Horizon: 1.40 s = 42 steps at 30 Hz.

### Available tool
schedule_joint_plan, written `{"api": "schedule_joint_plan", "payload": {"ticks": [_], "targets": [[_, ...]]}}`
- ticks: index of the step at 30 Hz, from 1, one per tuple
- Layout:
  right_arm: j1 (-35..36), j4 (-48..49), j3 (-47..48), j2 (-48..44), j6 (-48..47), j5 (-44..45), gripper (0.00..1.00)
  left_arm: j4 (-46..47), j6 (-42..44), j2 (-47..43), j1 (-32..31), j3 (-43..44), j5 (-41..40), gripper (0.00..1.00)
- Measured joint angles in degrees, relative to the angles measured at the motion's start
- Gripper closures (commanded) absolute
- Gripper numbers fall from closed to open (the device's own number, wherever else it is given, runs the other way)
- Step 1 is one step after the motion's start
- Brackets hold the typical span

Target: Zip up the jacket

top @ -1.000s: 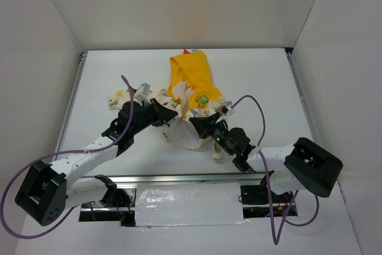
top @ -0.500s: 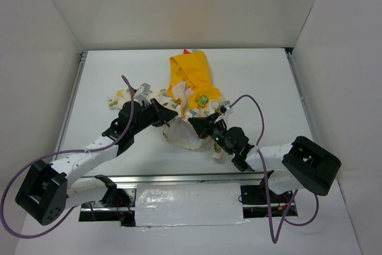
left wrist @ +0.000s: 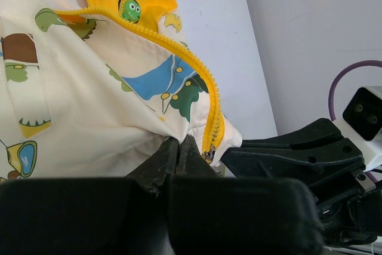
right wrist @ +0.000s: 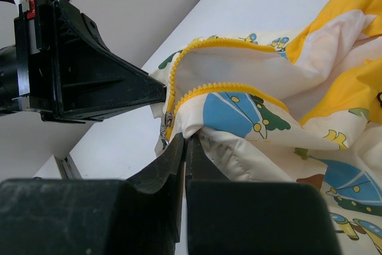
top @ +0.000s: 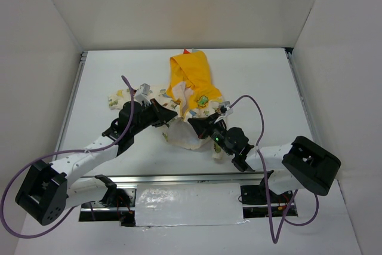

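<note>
The left hand [left wrist: 178, 145] is shut tight, its two fingers pressed together on the cream cloth of the jacket [top: 192, 101]. It pinches the bottom edge of the jacket, right beside the low end of the yellow zipper [left wrist: 197, 71]. The right hand [right wrist: 184, 141] is shut tight too, and it pinches the jacket's bottom edge on the other side of the zipper. The two hands sit very close, tip almost to tip, with only a small fold of jacket between them. The two rows of zipper teeth [right wrist: 230, 87] lie apart, so the jacket is open at the front.

The jacket lies in the middle of the white surface [top: 265, 82]. There is bare surface on both sides of the jacket and its hood [top: 191, 71] reaches the far edge. White walls [top: 179, 4] stand well away from the jacket on two sides, and the far wall is right at its hood.

The jacket lies long-ways from the arms toward the far wall. Its yellow hood points away from the arms and its bottom edge points at them. One sleeve [top: 116, 98] sticks out to the left of the jacket, partly under the left arm.
</note>
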Motion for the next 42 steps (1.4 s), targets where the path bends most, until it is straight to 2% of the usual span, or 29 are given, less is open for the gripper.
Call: {"api": "schedule_joint_plan", "payload": {"ticks": [42], "targets": [[0.8,-0.2,0.6,0.9,-0.2,0.7,1.0,-0.3,0.0,0.0,0.0,0.0,-0.5,1.0]]}}
